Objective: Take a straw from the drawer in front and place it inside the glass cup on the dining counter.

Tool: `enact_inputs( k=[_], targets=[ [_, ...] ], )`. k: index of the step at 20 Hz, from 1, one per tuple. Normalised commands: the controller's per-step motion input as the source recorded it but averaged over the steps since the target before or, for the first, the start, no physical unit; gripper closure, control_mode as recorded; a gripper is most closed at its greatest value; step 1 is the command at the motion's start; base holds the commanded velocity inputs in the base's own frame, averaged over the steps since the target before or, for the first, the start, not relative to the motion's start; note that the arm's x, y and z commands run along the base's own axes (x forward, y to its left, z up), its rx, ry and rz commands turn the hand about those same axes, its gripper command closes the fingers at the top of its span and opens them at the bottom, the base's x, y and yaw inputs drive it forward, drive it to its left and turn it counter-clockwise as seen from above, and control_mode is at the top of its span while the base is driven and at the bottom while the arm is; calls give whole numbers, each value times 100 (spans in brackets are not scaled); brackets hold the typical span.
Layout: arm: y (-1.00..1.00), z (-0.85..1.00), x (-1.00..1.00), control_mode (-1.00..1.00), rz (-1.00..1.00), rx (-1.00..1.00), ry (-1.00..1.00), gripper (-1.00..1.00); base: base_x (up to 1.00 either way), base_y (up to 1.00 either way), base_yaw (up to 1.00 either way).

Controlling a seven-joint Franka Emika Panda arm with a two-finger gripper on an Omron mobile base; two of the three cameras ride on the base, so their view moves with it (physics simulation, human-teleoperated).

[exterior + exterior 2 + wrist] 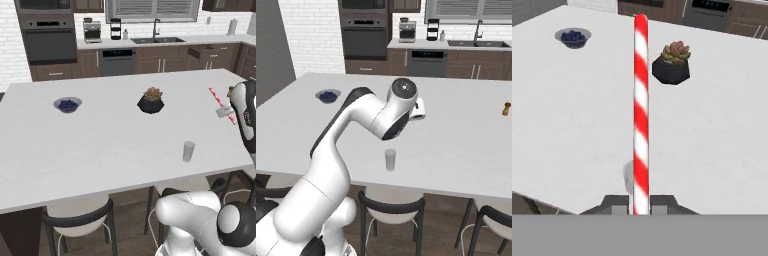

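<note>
A: What was the gripper (pixel 640 204) doing?

B: It was clamped tight on the straw (pixel 641 110), holding the red-and-white stick near its lower end; in the hand view the straw ran straight up from between the two dark fingertips (pixel 662 202).

A: And where was that in the scene?

B: In the left base view the straw (pixel 218 100) slanted in the air over the right side of the white surface (pixel 100 145), beside the arm's wrist.

A: The glass cup?

B: The glass cup (pixel 188 151) stood upright near the near edge of the surface, well apart from the dark plant pot (pixel 150 101) and the bowl (pixel 67 104) further back. In the hand view it (pixel 628 176) showed faintly just behind the straw's base.

A: The drawer?

B: The drawer (pixel 213 51) stood pulled open in the far cabinets, on the right.
</note>
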Motion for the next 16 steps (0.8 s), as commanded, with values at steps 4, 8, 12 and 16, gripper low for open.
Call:
enact_inputs(
  k=[4, 8, 12, 16],
  targets=[
    [10, -12, 0, -100, 7, 2, -11, 100, 0, 0, 0],
    [1, 1, 20, -100, 0, 0, -5, 100, 0, 0, 0],
    [19, -32, 3, -100, 12, 13, -8, 100, 0, 0, 0],
    [20, -48, -1, -100, 16, 18, -2, 100, 0, 0, 0]
  ],
)
